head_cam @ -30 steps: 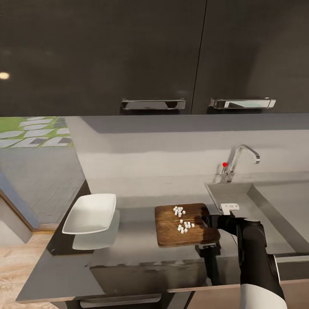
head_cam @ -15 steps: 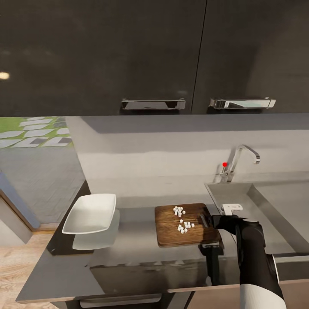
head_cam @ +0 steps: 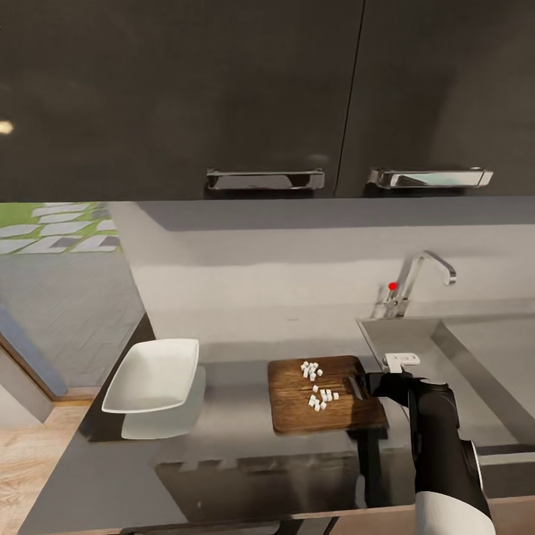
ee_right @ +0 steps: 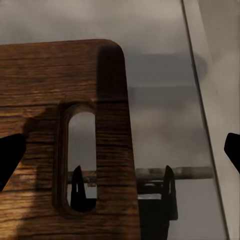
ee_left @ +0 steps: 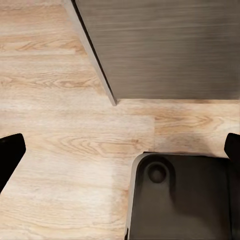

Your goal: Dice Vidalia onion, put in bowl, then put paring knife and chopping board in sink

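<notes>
The brown chopping board (head_cam: pixel 293 405) lies on the grey countertop (head_cam: pixel 223 438), with several small white cubes of diced onion (head_cam: pixel 316 386) in two clusters on it. My right gripper (head_cam: pixel 358 385) hovers at the board's right end, beside the sink (head_cam: pixel 475 371). In the right wrist view the gripper (ee_right: pixel 120 152) is open, its fingertips (ee_right: pixel 10 155) spread wide over the board's slot handle (ee_right: pixel 82 160). The white bowl (head_cam: pixel 152 375) stands empty to the board's left. The paring knife is out of view. My left gripper (ee_left: pixel 120 150) is open over the wooden floor.
A curved chrome tap (head_cam: pixel 416 282) with a red dot stands behind the sink. Dark wall cabinets with chrome handles (head_cam: pixel 264 180) hang overhead. The left wrist view takes in a grey cabinet side (ee_left: pixel 165 45) and the robot's dark base (ee_left: pixel 185 200).
The whole head view has shifted slightly, so the camera moved. My right gripper stays at the board's right end; the board, the onion pieces and the bowl lie as before.
</notes>
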Tool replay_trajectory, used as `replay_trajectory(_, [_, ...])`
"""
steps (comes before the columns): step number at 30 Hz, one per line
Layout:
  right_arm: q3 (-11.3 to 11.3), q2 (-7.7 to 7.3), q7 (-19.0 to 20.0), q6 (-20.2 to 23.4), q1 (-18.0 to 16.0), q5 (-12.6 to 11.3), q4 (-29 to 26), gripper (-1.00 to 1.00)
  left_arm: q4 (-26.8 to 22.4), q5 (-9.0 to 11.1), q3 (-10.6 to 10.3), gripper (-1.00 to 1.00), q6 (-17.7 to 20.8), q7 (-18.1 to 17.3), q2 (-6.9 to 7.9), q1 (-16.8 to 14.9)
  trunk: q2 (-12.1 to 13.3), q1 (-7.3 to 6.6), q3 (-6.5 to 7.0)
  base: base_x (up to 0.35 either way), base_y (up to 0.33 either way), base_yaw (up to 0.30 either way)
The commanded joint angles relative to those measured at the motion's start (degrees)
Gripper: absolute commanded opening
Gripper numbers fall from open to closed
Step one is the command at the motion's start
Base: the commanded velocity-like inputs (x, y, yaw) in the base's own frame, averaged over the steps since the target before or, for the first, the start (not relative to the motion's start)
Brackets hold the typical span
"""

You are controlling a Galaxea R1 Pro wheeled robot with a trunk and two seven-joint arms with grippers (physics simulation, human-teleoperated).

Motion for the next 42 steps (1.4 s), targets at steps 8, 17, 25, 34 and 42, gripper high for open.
replay_trajectory(8, [-0.12, 0.06, 0.59, 0.01, -0.09, 0.58, 0.63, 1.0, -0.11, 0.56, -0.48, 1.0, -0.1, 0.25, 0.09, 0.0, -0.13, 0.05, -0.61, 0.015, 0.0, 0.0])
replay_trajectory(17, [-0.05, 0.06, 0.59, 0.04, -0.08, 0.58, 0.89, 1.0, -0.11, 0.56, -0.48, 1.0, -0.1, 0.25, 0.09, 0.0, -0.13, 0.05, -1.22, 0.007, -0.007, 0.031])
replay_trajectory(25, [-0.04, 0.06, 0.59, -0.02, -0.09, 0.58, 0.89, 1.0, -0.1, 0.56, -0.48, 1.0, -0.1, 0.25, 0.09, 0.0, -0.13, 0.05, -1.8, 0.075, -0.08, 0.067])
replay_trajectory(34, [-0.05, 0.06, 0.59, 0.0, -0.09, 0.58, 0.89, 1.0, 0.58, 0.47, -0.48, 1.0, -0.1, 0.25, 0.09, 0.0, -0.13, 0.05, -2.46, -0.08, -0.142, 0.067])
replay_trajectory(42, [-0.05, 0.06, 0.59, 0.04, -0.09, 0.58, 0.89, 1.0, 0.67, 0.47, -0.48, 1.0, -0.1, 0.25, 0.09, 0.0, -0.13, 0.05, -3.05, -0.006, -0.008, 0.067])
